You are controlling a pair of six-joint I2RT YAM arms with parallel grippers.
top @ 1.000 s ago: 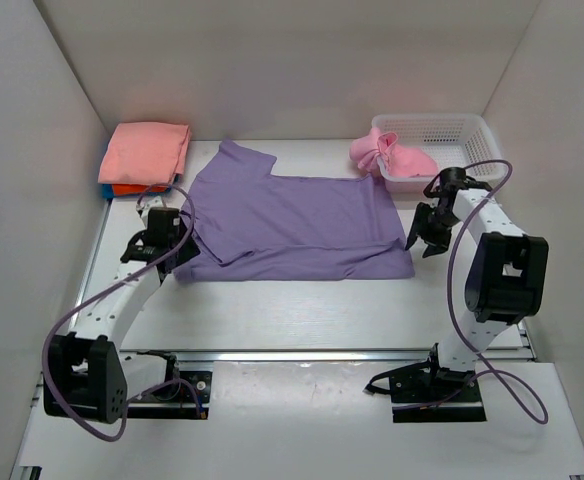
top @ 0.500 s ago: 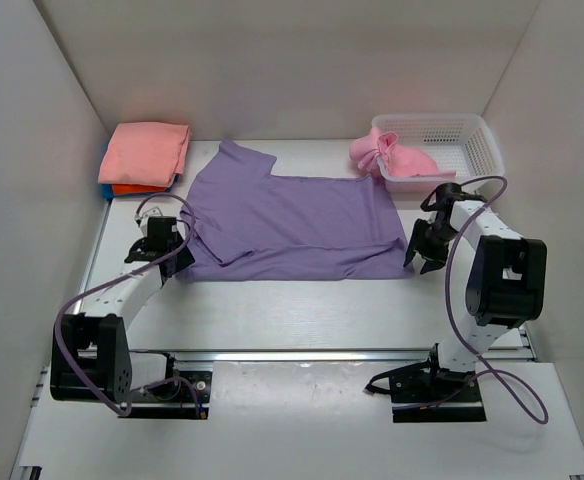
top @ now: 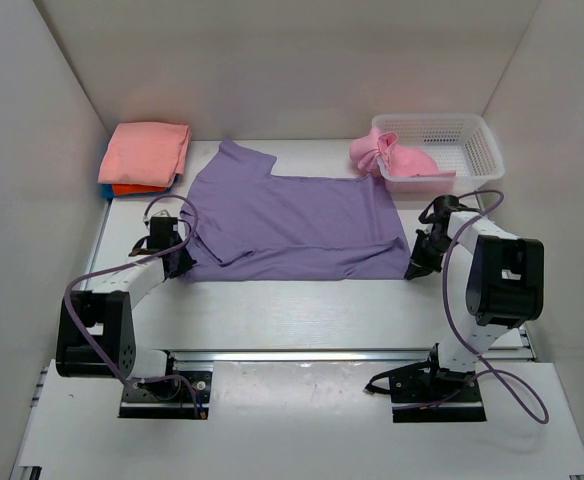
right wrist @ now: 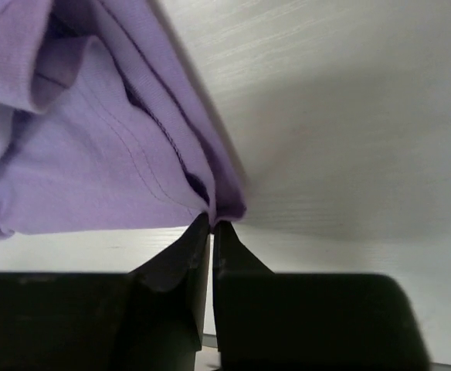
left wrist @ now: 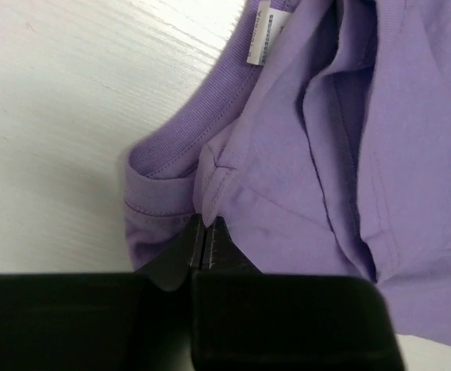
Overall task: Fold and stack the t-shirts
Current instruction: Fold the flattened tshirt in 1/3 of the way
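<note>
A lavender-purple t-shirt (top: 292,225) lies spread on the table, half folded, collar end to the left. My left gripper (top: 182,262) is at its near-left corner. In the left wrist view that gripper (left wrist: 207,224) is shut on a pinch of cloth just below the collar band (left wrist: 171,154). My right gripper (top: 413,268) is at the near-right corner. In the right wrist view it (right wrist: 211,224) is shut on the folded hem corner (right wrist: 225,202). A salmon-pink tee (top: 147,150) lies folded on top of an orange one (top: 130,188) and a blue one (top: 106,190) at the back left.
A white mesh basket (top: 467,135) stands at the back right with a light pink tee (top: 392,158) hanging over its left rim. White walls close in the table on three sides. A white care label (left wrist: 260,39) shows inside the collar.
Both grippers came down to the lavender shirt's near corners and went from open to shut on the cloth. The shirt itself has not shifted.
</note>
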